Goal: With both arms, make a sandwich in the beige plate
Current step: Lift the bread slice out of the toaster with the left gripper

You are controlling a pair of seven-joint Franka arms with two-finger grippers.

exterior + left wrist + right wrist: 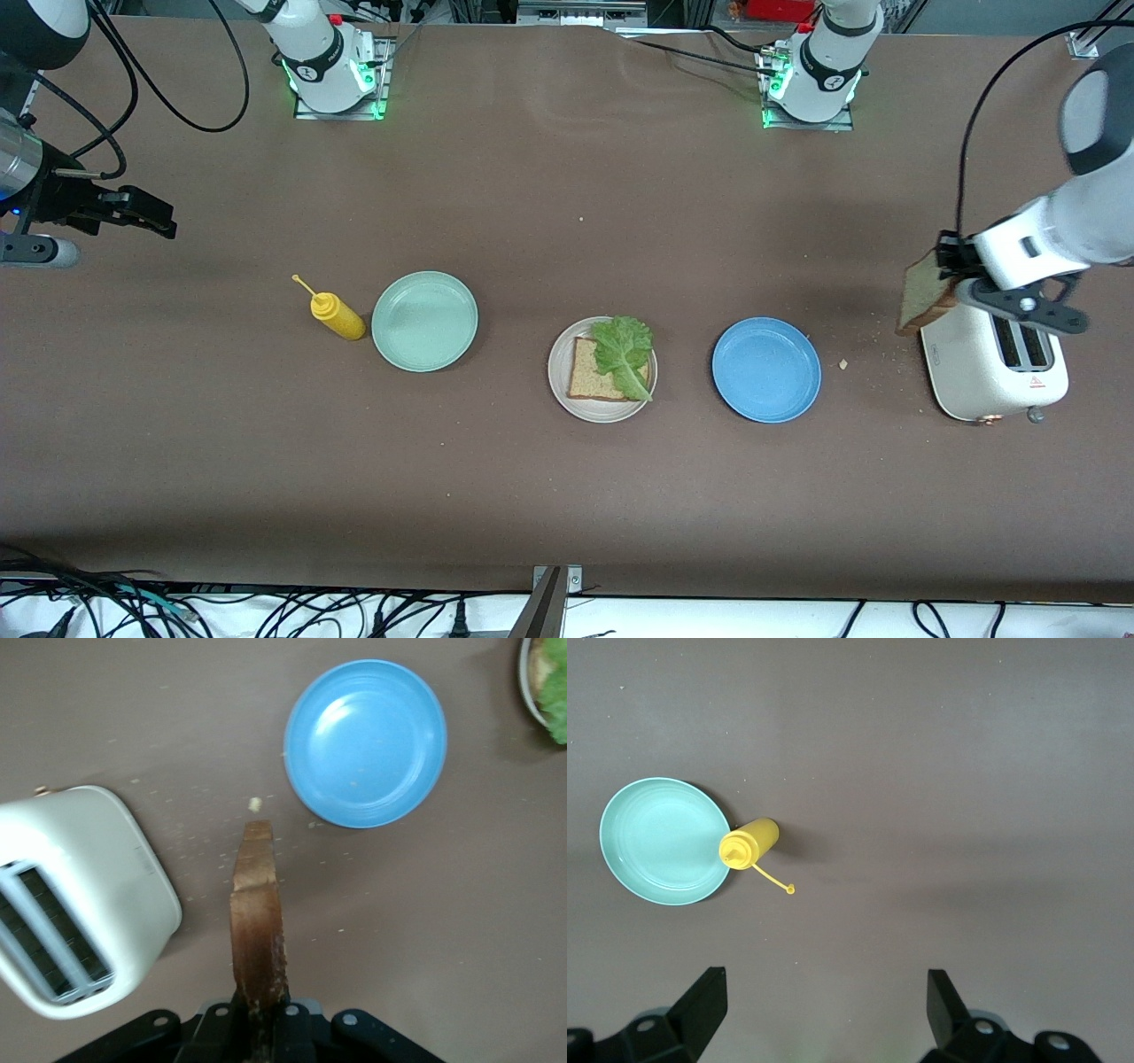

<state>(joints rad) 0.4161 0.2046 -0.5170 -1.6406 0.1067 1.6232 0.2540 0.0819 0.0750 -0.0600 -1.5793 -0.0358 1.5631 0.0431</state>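
Note:
The beige plate (558, 379) sits mid-table and holds one bread slice (588, 379) with a ruffled green lettuce leaf (625, 350) lying on it. My left gripper (950, 266) is shut on a second bread slice (923, 297), held on edge over the table beside the toaster (979, 377). In the left wrist view that slice (257, 921) sticks out from the left gripper (259, 1032). The beige plate's rim (524, 678) and the lettuce (558, 709) show at that view's corner. My right gripper (146, 213) waits open and holds nothing at the right arm's end of the table. Its open jaws (824, 1001) hang over bare table.
A blue plate (766, 369) lies between the beige plate and the white toaster, with crumbs (843, 363) beside it. A mint-green plate (424, 321) and a yellow squeeze bottle (337, 316) lie toward the right arm's end.

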